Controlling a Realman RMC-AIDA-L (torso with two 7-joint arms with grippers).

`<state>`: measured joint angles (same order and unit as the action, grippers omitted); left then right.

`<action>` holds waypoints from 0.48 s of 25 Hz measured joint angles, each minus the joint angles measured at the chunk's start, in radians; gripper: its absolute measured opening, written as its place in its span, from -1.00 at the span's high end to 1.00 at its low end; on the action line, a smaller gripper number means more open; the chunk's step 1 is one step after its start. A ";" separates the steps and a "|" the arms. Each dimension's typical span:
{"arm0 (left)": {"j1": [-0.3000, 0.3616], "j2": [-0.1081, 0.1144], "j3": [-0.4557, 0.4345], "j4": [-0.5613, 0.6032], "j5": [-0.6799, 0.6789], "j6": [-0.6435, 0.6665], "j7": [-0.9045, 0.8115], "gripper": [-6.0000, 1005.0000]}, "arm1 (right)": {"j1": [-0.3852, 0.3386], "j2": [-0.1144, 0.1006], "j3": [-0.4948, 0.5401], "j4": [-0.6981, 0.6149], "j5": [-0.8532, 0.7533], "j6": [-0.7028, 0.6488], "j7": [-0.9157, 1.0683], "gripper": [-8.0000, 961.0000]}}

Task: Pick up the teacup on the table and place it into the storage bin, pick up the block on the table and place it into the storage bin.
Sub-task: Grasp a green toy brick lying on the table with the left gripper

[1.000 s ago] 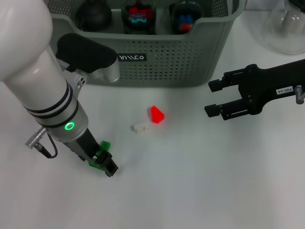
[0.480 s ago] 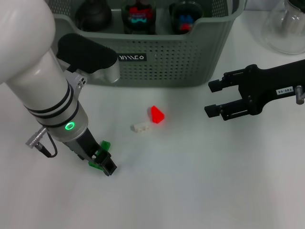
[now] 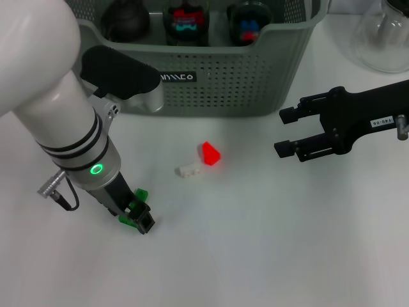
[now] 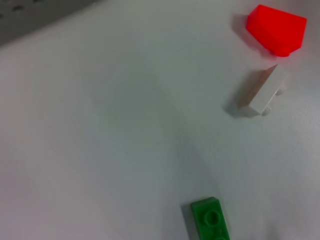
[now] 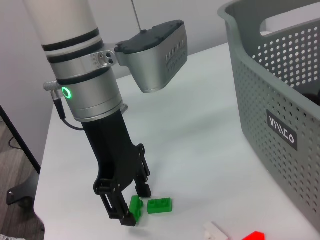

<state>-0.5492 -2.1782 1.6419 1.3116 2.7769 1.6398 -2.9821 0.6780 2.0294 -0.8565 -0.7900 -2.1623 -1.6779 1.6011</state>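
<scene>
My left gripper (image 3: 136, 216) stands fingers-down on the table, left of centre, closing on a small green block (image 5: 135, 205) that sits upright between its fingers. A second green block (image 5: 160, 205) lies flat right beside it, toward the storage bin (image 3: 223, 83); the left wrist view shows this flat green block (image 4: 210, 220) too. A red block (image 3: 210, 153) and a white block (image 3: 188, 170) lie in the middle. My right gripper (image 3: 282, 132) hovers open at the right, holding nothing. No teacup shows on the table.
The grey-green bin holds several dark round vessels (image 3: 125, 19) along its near wall. A clear glass vessel (image 3: 386, 38) stands at the far right, beyond my right arm. White tabletop stretches from the blocks to the near edge.
My left arm has shifted very slightly, its fingertips drawing a little away from the near edge. The right arm and the red and white blocks have stayed put.
</scene>
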 joint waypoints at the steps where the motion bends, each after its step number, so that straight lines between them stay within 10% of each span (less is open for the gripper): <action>1: -0.001 0.000 0.000 -0.001 0.000 -0.001 0.000 -0.36 | 0.000 0.000 0.000 0.000 0.000 -0.001 0.000 -0.63; 12: -0.001 0.000 -0.001 -0.005 0.003 -0.002 0.000 -0.22 | 0.001 0.000 0.001 0.000 0.001 -0.002 0.000 -0.63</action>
<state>-0.5507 -2.1782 1.6413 1.3069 2.7796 1.6382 -2.9821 0.6790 2.0295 -0.8559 -0.7900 -2.1613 -1.6798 1.6012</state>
